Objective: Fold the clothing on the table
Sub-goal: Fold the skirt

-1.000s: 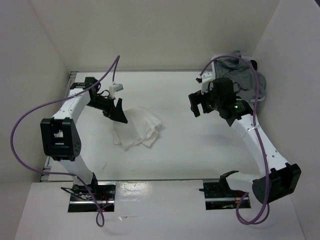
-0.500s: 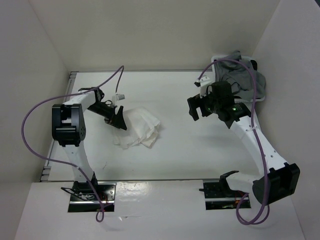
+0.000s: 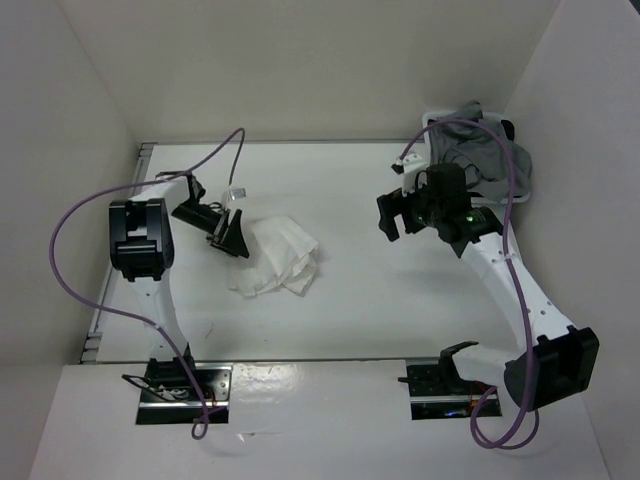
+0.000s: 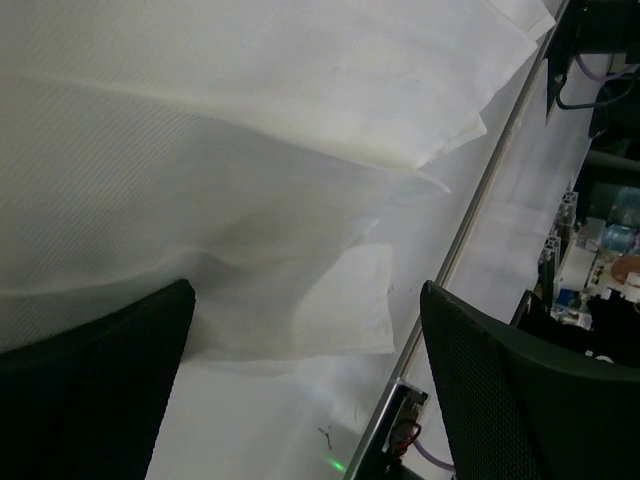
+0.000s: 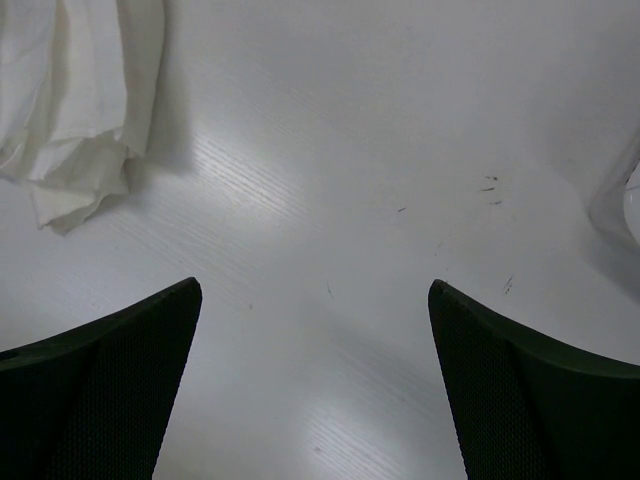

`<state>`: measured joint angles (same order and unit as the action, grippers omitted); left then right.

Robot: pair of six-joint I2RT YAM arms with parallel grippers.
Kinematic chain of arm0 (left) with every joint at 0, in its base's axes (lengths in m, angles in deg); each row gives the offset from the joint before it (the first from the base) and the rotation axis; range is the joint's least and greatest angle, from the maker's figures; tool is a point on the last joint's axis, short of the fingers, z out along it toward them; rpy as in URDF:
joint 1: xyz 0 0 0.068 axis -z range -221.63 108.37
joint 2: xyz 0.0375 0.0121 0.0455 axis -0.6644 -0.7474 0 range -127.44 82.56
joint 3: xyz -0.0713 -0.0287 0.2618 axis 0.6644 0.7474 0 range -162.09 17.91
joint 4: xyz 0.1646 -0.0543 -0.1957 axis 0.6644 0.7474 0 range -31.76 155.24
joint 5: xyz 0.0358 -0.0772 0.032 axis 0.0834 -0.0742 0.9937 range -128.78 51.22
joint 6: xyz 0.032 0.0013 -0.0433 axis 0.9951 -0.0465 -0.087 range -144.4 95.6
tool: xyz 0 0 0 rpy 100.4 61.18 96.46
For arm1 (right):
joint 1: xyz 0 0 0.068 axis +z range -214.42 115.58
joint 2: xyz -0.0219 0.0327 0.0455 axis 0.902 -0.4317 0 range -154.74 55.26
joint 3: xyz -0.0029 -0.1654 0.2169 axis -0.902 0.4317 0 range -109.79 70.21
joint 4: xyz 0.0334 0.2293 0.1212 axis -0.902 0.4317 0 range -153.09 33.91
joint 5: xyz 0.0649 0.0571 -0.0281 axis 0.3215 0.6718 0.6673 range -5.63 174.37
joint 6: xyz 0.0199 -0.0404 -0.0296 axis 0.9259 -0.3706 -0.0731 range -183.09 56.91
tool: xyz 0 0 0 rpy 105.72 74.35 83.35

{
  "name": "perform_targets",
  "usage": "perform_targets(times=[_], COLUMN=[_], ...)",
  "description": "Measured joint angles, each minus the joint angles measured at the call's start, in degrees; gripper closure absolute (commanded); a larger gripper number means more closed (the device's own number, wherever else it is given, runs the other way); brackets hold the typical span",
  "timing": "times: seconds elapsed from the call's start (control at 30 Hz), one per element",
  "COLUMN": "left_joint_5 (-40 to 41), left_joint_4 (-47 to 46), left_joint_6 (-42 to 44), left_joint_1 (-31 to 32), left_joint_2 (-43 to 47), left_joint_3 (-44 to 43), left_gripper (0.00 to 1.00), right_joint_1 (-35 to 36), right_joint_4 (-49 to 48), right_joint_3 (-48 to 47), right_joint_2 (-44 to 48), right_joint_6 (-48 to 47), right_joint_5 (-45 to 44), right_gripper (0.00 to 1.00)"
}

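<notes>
Left arm [image 3: 140, 240] has drawn its elbow away from the left edge since a second ago. The left gripper [image 3: 234, 236] now sits over the skirt's left margin, jaws spread wide, nothing held. Skirt [image 3: 280, 258] lies bunched in layers on the table's [image 3: 400, 310] left half, midway between near and far edges. Right gripper [image 3: 392, 215] hangs open above bare tabletop, right of centre. Grey garments [image 3: 485, 155] are heaped at the far-right corner.

We find the clothing [image 3: 278, 258] lying on the desk [image 3: 370, 300], left of centre. The left fingers [image 3: 238, 236] hang over its far left edge. The right fingers [image 3: 388, 222] are well apart to its right, over bare desk. Behind them, a heap of garments [image 3: 480, 150] sits in the far right corner.
</notes>
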<state>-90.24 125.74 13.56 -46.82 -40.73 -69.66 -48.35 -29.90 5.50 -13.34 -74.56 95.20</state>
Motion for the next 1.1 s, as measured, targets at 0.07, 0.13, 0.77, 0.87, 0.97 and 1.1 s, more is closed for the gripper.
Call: perform_targets(times=[0.07, 0.13, 0.77, 0.87, 0.97, 1.1], left_joint_5=[0.98, 2.67, 27.54, 27.89, 27.69, 27.21], left_joint_4=[1.66, 2.93, -22.49, -21.94, -23.43, -24.26], left_joint_6=[0.90, 0.20, -31.08, -30.84, -30.64, -30.49], left_joint_1=[-0.48, -1.38, -17.51, -22.45, -25.99, -27.45], left_joint_2=[1.68, 6.23, 55.49, 55.30, 57.37, 62.60], left_joint_3=[-2.25, -5.31, 23.45, 27.23, 27.21, 27.21], left_gripper=[0.01, 0.01, 0.01, 0.01, 0.01, 0.01], right_joint_1=[0.00, -0.07, -10.45, -14.75, -19.74, -23.02], right_joint_4=[-0.24, -0.28, -1.18, -0.52, -0.24, -0.55], right_joint_3=[0.33, 0.81, 5.44, 7.34, 8.09, 8.09], right_joint_2=[0.15, 0.48, 8.57, 11.54, 16.68, 22.47], right_joint_6=[-0.02, -0.04, 3.89, 4.37, 4.59, 4.61], right_joint_5=[0.37, 0.63, -4.07, -4.39, -4.15, -4.20], right_gripper=[0.02, 0.02, 0.02, 0.02, 0.02, 0.02])
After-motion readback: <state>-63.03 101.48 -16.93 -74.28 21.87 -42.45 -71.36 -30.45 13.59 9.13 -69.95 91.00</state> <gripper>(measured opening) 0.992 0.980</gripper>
